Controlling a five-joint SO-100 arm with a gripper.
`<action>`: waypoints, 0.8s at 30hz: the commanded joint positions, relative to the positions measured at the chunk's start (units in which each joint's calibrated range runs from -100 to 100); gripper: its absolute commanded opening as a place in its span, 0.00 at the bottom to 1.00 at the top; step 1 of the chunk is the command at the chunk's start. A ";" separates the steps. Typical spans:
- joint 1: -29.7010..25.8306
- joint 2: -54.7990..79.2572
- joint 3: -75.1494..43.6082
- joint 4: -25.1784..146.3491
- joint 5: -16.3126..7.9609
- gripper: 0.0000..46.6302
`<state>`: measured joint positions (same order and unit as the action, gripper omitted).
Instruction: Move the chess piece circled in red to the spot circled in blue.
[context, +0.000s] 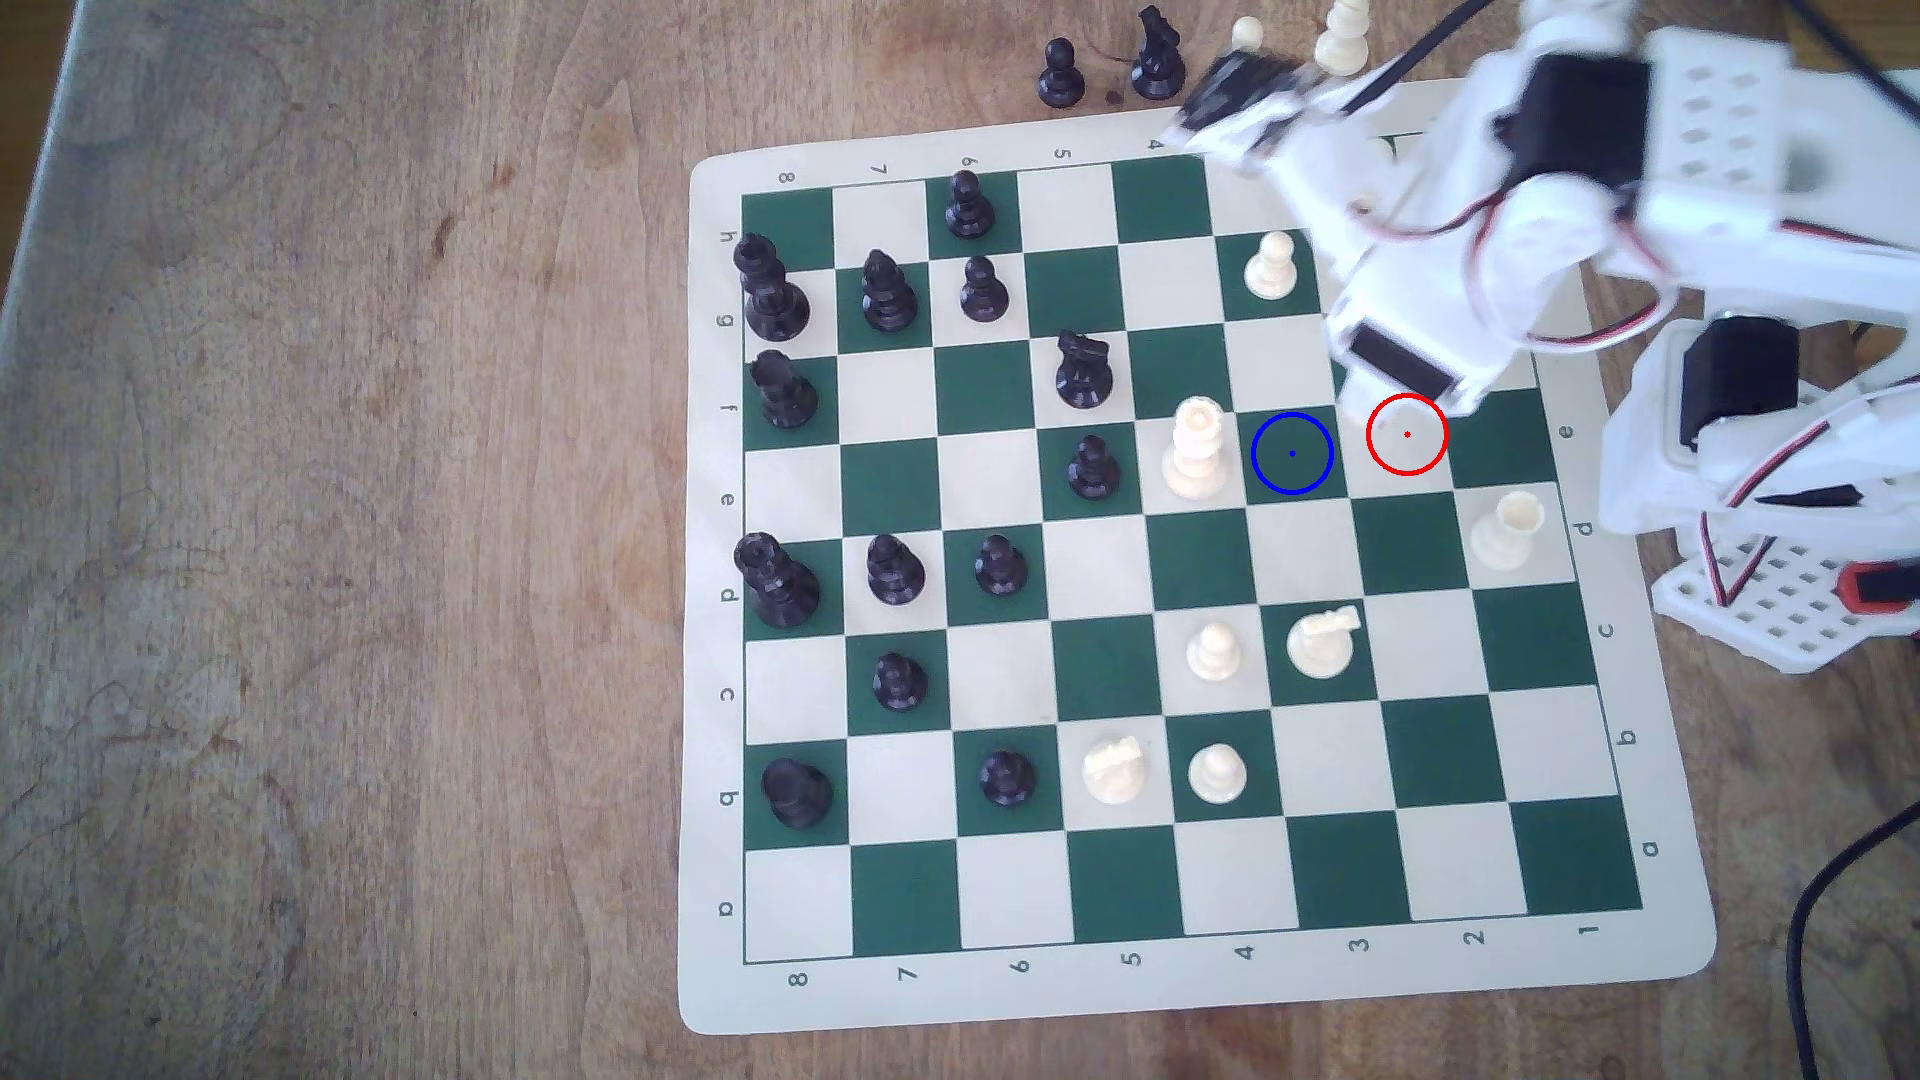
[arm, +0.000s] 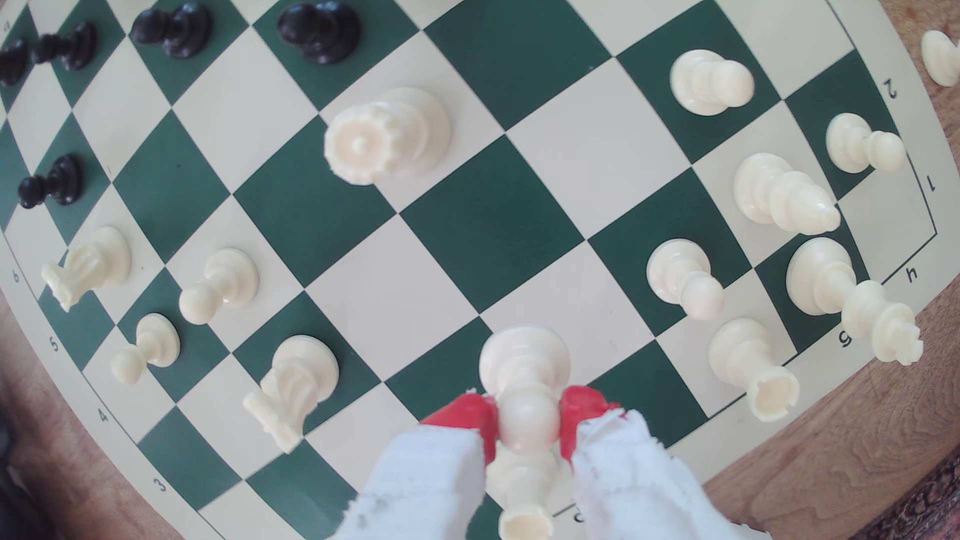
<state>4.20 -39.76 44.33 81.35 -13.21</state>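
In the wrist view a cream pawn (arm: 522, 363) with a ball head is held above the board. My gripper (arm: 527, 420) is shut on its head, one red pad (arm: 475, 423) pressing each side. In the exterior view the gripper (context: 1397, 395) hangs over the upper edge of the red ring (context: 1407, 434), and the arm hides the pawn there. The blue-ringed dark green square (context: 1291, 453) lies one square to the exterior view's left of the red ring and is bare. In the wrist view that green square (arm: 491, 228) lies just beyond the pawn.
A tall cream crowned piece (context: 1195, 447) stands directly to the exterior view's left of the blue ring. A cream rook (context: 1507, 530) and a cream pawn (context: 1270, 265) stand nearby. Black pieces fill the board's left half. Captured pieces (context: 1060, 73) sit off the board's far edge.
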 joint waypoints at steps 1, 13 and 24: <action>-1.66 4.95 -4.35 -4.20 -0.05 0.00; -0.02 15.65 -3.44 -14.36 -0.05 0.00; 1.47 18.20 -1.08 -16.57 0.29 0.00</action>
<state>5.16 -21.16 44.24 65.50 -13.21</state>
